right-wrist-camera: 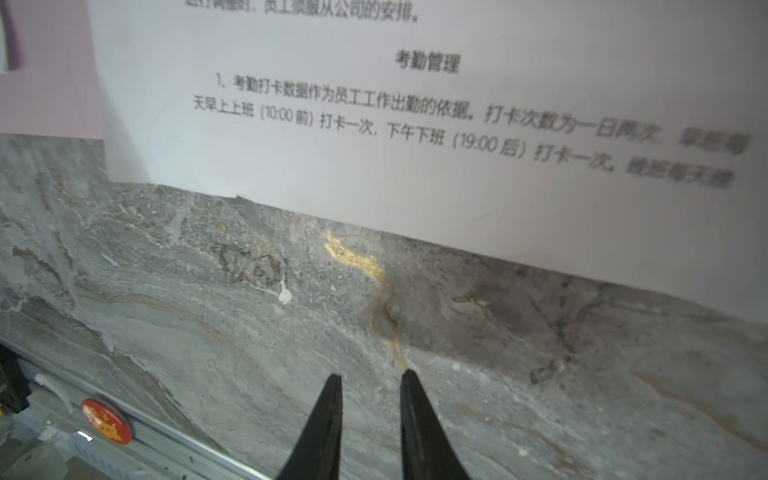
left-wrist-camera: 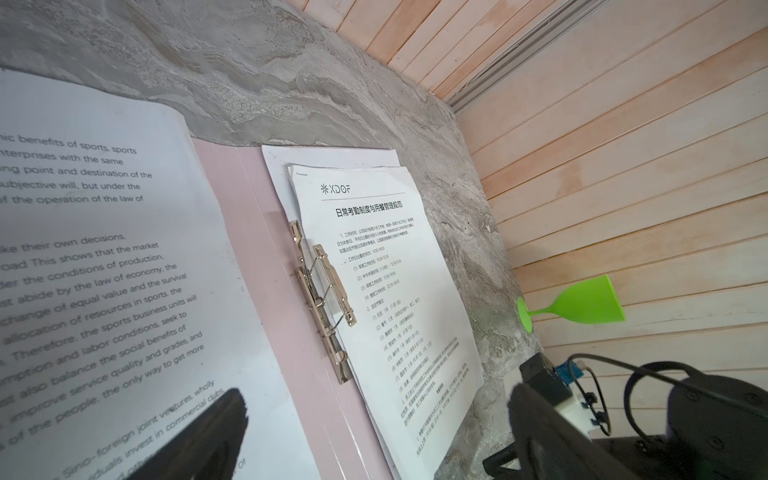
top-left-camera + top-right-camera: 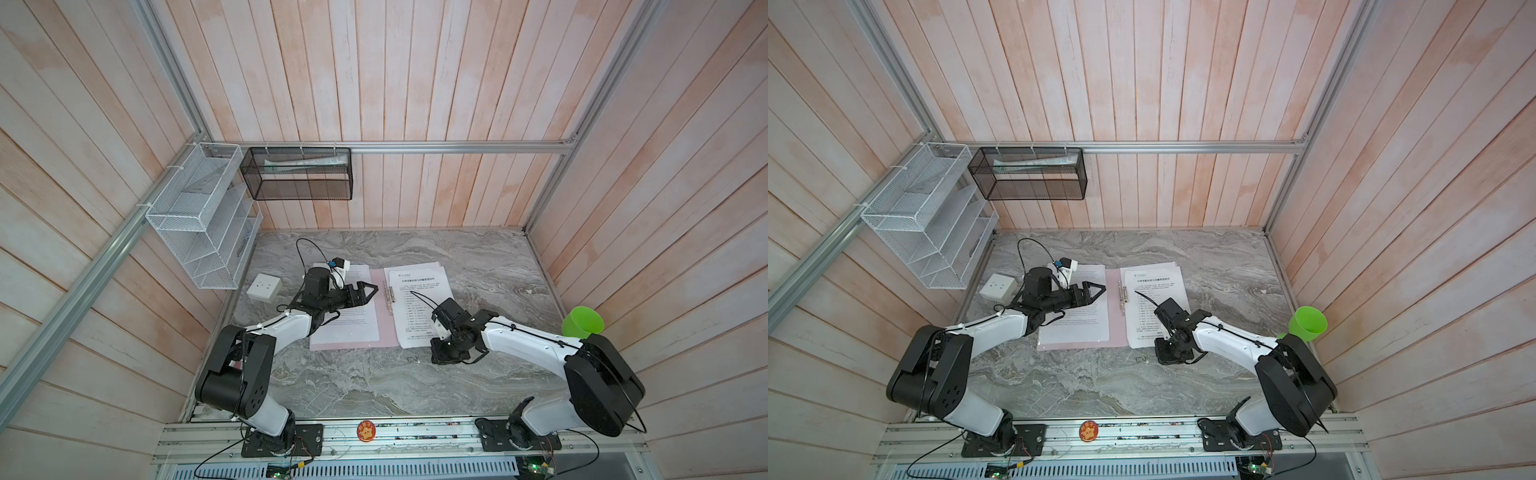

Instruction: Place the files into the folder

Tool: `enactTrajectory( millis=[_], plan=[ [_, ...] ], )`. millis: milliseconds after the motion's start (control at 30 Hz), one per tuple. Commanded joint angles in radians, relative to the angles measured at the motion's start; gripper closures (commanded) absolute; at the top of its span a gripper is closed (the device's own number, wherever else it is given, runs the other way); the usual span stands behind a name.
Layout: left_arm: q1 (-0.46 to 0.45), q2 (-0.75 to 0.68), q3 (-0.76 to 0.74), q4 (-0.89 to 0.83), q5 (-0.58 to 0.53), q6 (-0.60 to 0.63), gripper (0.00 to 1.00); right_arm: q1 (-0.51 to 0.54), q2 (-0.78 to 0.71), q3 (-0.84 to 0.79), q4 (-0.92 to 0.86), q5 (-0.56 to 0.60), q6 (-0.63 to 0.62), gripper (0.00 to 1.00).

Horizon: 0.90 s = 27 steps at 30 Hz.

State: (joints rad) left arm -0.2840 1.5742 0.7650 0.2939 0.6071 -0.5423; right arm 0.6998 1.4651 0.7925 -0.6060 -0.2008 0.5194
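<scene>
Across mid table [image 3: 374, 374], folder [image 3: 387, 334] spread open, flat; files [image 3: 417, 286] stacked right of its spine, one sheet [image 3: 357, 328] on the left half; left gripper [image 3: 372, 293] splayed wide above that sheet, empty; right gripper [image 1: 371, 374] narrowly parted, empty, over bare marble at the stack's near edge; clip [image 2: 324, 299] at the spine.

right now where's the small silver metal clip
In both top views the small silver metal clip sits mid-table on the spine of the pale pink folder, between two piles of printed white paper sheets.

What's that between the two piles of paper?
A bare strip of the pink folder with its silver clip on it; the left wrist view shows it best.
</scene>
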Motion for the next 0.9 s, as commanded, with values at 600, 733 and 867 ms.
enactTrajectory(
  millis=[600,733,867],
  plan=[
    [0.005,-0.026,-0.013,-0.038,-0.028,0.038,0.0,0.005,0.197,0.134,0.017,0.276,-0.049,0.75],
    [0.005,-0.015,-0.005,-0.04,-0.023,0.038,0.0,0.004,0.218,0.169,0.005,0.307,-0.059,0.75],
    [0.005,-0.008,-0.002,-0.036,-0.019,0.038,0.0,0.006,0.222,0.195,0.009,0.296,-0.065,0.75]
  ],
)
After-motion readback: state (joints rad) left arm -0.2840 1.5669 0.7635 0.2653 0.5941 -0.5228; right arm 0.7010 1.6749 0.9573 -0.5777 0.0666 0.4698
